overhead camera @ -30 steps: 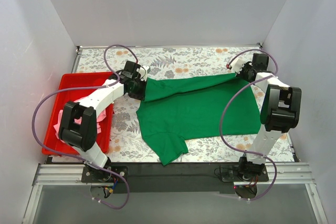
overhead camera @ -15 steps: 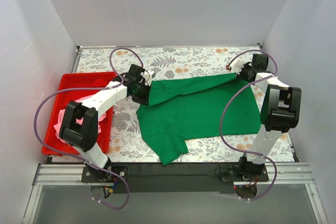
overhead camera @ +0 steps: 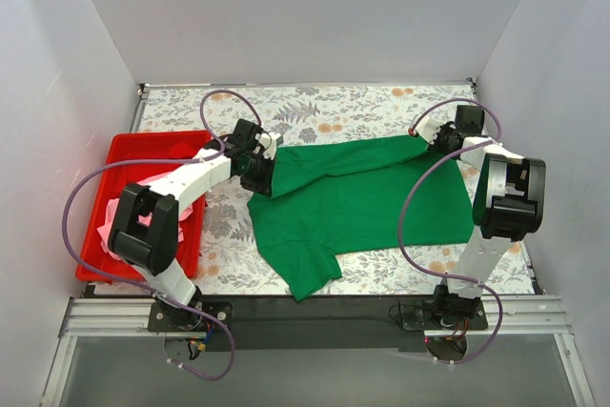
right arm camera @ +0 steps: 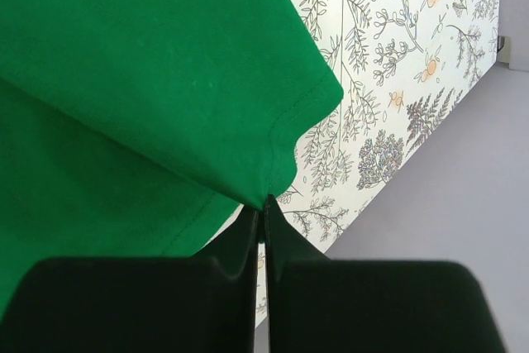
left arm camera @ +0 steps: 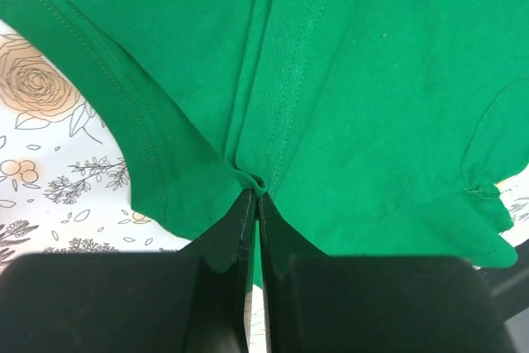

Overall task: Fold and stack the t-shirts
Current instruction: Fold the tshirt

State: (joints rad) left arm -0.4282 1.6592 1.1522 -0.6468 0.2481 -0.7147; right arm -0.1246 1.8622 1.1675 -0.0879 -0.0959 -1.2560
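A bright green t-shirt [overhead camera: 362, 202] lies spread over the floral table, its far edge stretched between my two grippers. At the shirt's left end, my left gripper [overhead camera: 270, 171] is shut on a pinched fold near a seam [left arm camera: 258, 188]. My right gripper [overhead camera: 426, 137] is shut on the far right corner of the hem [right arm camera: 266, 197]. One sleeve [overhead camera: 310, 274] hangs toward the near edge. A light pink t-shirt [overhead camera: 143, 221] lies crumpled in the red tray, partly hidden by my left arm.
The red plastic tray [overhead camera: 129, 150] sits at the table's left side. White walls close in the table at the back and both sides; the right wall [right arm camera: 446, 229] runs close to my right gripper. Purple cables loop over both arms.
My left gripper has moved right and slightly nearer with the shirt's left end, bunching the cloth there. The right gripper has shifted slightly toward the near edge, keeping its hold on the corner.
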